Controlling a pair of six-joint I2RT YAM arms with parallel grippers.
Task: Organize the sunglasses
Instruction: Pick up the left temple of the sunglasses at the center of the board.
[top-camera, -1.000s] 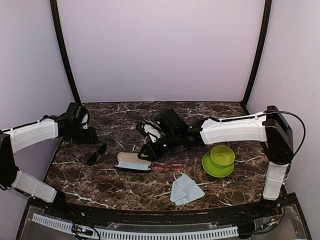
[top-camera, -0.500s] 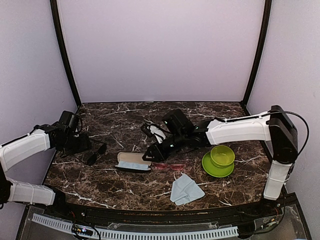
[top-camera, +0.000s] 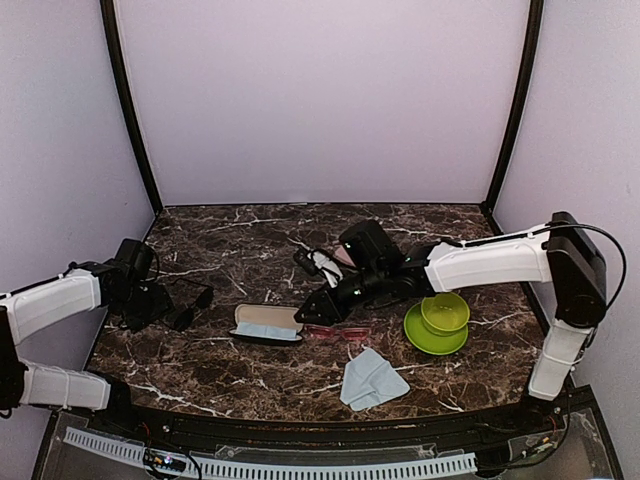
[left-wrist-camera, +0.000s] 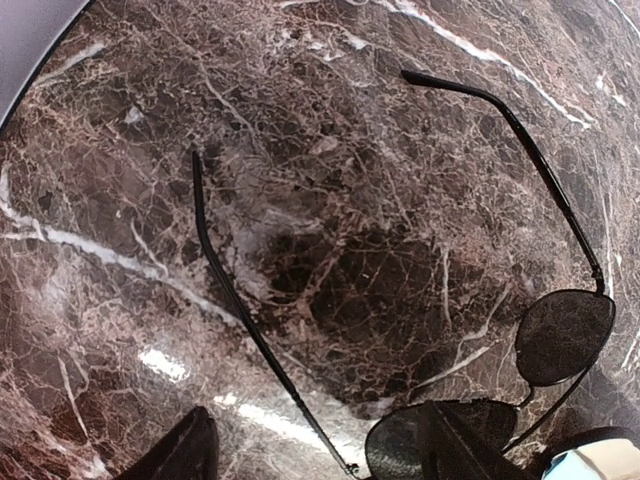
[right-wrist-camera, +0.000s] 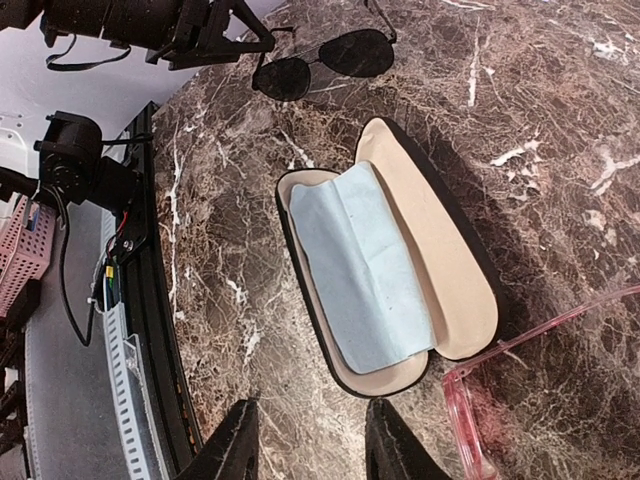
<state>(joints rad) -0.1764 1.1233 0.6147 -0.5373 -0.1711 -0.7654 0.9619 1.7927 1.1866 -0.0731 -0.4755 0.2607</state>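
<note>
The black sunglasses (top-camera: 190, 306) lie unfolded on the marble at the left, dark lenses (left-wrist-camera: 563, 336) toward the table's middle. My left gripper (top-camera: 163, 308) is open just left of them. One temple (left-wrist-camera: 240, 310) runs between its fingers (left-wrist-camera: 183, 455), and the other finger overlaps a lens. The red-pink sunglasses (top-camera: 337, 332) lie right of the open black case (top-camera: 266, 325), which holds a light blue cloth (right-wrist-camera: 355, 265). My right gripper (top-camera: 320, 308) is open and empty, hovering over the case's right end; the pink frame (right-wrist-camera: 470, 420) shows beside it.
A green bowl on a green plate (top-camera: 440, 318) stands at the right. A second light blue cloth (top-camera: 370, 380) lies near the front edge. A pinkish object (top-camera: 345, 256) shows behind the right wrist. Side walls and black posts enclose the table.
My left arm has drawn back to the left and lowered beside the black sunglasses. My right gripper has shifted right and nearer, toward the case's right end and the pink sunglasses.
</note>
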